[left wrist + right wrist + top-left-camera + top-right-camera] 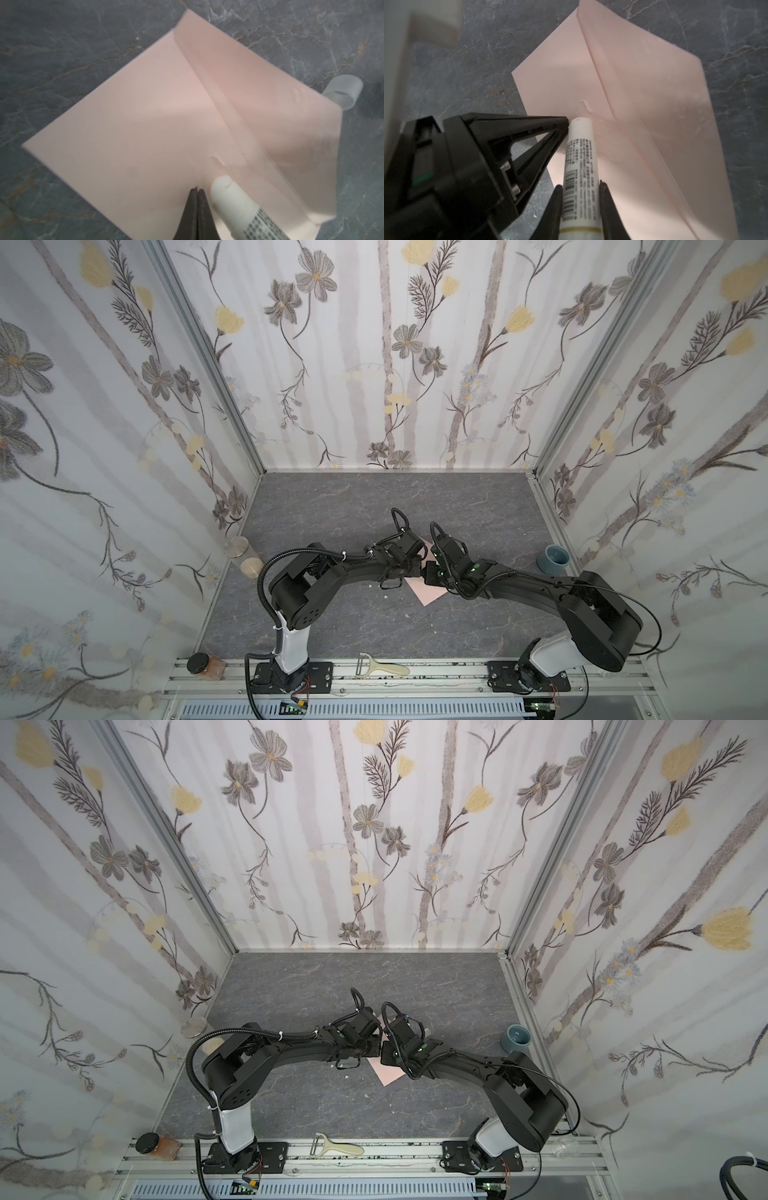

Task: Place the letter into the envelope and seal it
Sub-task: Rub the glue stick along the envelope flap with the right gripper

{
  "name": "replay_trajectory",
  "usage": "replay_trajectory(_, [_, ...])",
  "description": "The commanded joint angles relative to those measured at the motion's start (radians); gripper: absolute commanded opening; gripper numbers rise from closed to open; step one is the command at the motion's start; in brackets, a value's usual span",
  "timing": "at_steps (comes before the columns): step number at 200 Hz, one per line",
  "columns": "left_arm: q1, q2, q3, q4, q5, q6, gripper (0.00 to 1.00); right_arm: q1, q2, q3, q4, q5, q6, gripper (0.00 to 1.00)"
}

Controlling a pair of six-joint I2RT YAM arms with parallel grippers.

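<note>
The pale pink envelope (145,124) lies flat on the grey marble table with its flap (280,116) folded open; both top views show only its near corner (429,593) (388,1074) between the two wrists. My left gripper (196,188) is shut and empty, its tips pressed onto the envelope body. My right gripper (580,182) is shut on a white glue stick (579,158), whose tip touches the paper close to the fold, beside the left fingertips (564,124). White glue smears (216,160) mark the paper there. The letter is out of view.
A translucent cap (342,91) lies just off the flap's edge. A blue-grey cup (552,559) stands at the right wall and a metal-lidded jar (237,547) at the left wall. A peeler (382,667) and an orange-filled jar (203,666) rest on the front rail.
</note>
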Motion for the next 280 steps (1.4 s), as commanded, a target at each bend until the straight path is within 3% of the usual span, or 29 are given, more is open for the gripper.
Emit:
replay_trajectory(1, [-0.003, 0.003, -0.012, -0.099, 0.019, -0.003, 0.00, 0.002, -0.022, -0.018, -0.101, -0.017, 0.014, 0.00])
replay_trajectory(62, [-0.003, 0.003, -0.012, -0.098, 0.027, -0.006, 0.00, 0.007, -0.118, -0.065, -0.141, -0.002, 0.035, 0.00])
replay_trajectory(142, [-0.008, 0.003, -0.009, -0.096, 0.026, 0.009, 0.00, -0.021, 0.030, 0.002, -0.051, 0.018, 0.022, 0.00])
replay_trajectory(205, [0.033, -0.058, -0.013, -0.105, -0.039, 0.001, 0.00, -0.025, -0.030, -0.051, -0.060, 0.023, 0.029, 0.00])
replay_trajectory(280, [0.057, -0.010, -0.003, -0.111, -0.032, 0.038, 0.00, -0.024, -0.013, -0.031, -0.051, 0.007, 0.024, 0.00])
